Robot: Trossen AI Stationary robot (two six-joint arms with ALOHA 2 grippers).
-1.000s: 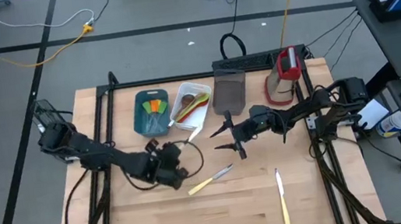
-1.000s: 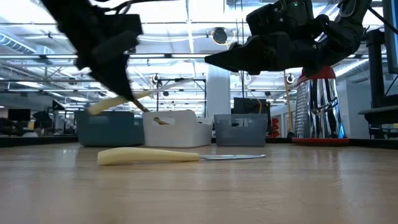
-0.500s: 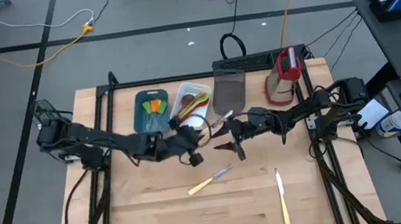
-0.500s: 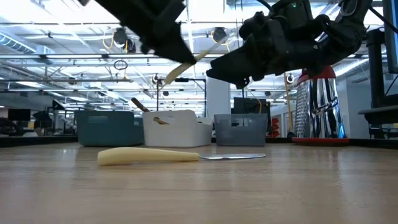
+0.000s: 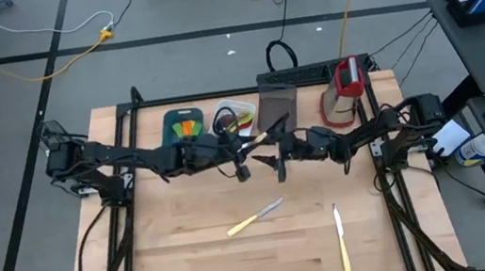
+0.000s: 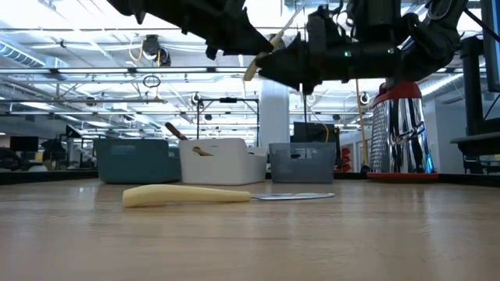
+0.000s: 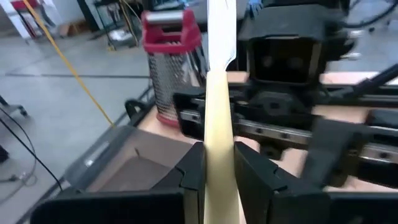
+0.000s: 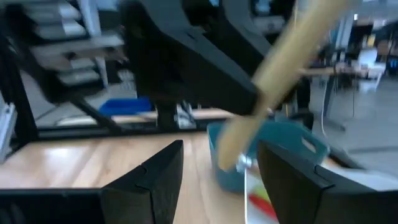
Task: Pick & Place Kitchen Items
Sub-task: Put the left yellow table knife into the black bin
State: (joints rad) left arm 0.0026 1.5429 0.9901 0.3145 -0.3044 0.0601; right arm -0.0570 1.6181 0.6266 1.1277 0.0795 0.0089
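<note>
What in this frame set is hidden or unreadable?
- Held knife: blade cut off by the left wrist view's top edge.
- White tray contents: partly covered by the left gripper in the high view; walls hide them in the low view.
- Grey tray contents: walls hide them in the low view.

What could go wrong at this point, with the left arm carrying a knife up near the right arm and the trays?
1. The left gripper pinches the pale-handled knife on its slim handle only; it could twist or slip out before reaching a tray.
2. The right gripper hovers open right beside it, so the knife or the arms may collide.
3. The knife sticks out toward the grey-brown tray and the grater; a swing could knock them.
</note>
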